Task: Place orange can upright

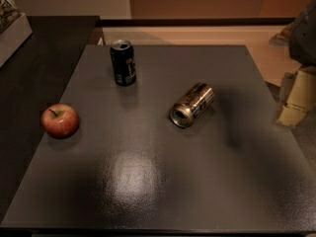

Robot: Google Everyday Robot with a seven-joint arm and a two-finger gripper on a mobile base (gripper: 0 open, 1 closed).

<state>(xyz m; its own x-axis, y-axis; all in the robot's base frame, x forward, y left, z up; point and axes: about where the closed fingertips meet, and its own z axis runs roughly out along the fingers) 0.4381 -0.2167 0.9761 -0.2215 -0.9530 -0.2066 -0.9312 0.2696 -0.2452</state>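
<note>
The orange can (192, 104) lies on its side near the middle of the dark grey table (158, 181), its silver top facing the front left. My gripper (295, 98) hangs at the right edge of the view, beyond the table's right edge, well to the right of the can and not touching it. Nothing shows in its grasp.
A dark blue can (123, 62) stands upright at the back left of the table. A red apple (59, 120) sits near the left edge. A darker counter (34, 78) adjoins on the left, with a pale box (10, 28) on it.
</note>
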